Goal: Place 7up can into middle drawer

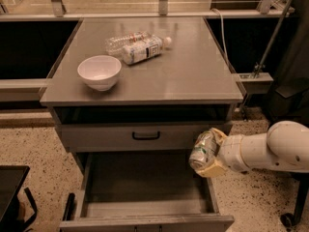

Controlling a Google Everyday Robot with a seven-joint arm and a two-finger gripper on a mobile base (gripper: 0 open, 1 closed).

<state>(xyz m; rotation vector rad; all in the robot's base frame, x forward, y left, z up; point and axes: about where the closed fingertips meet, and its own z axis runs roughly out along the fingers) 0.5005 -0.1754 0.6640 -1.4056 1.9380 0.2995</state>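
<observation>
Setting: speckled floor, dark bays at the back, grey desk (193,76) straight ahead of me.
End effector: the end effector (211,152) sits at the cabinet's right front corner, below the desk top, with the white arm (270,151) reaching in from the right.
Grip: pinching the 7up can (202,151), one cream pad above it and one below; the can hangs tilted, shiny end down and to the left.
Can position: right by the right wall of the middle drawer (145,182), near its back corner and up off the floor. I'd say it's at the edge, not properly inside yet.
Middle drawer: pulled well out, floor showing, and I see nothing lying in it.
Done, by my read: can picked up, drawer open, can brought to the drawer.
Left, by my read: slide left over the floor, go down, let go, back the arm out.
Upper drawer front (96,138): shut, black loop handle in the middle, just left of the can.
Desk top: white bowl (99,71) and clear bottles (140,46) lying on their sides, well apart from the can.
</observation>
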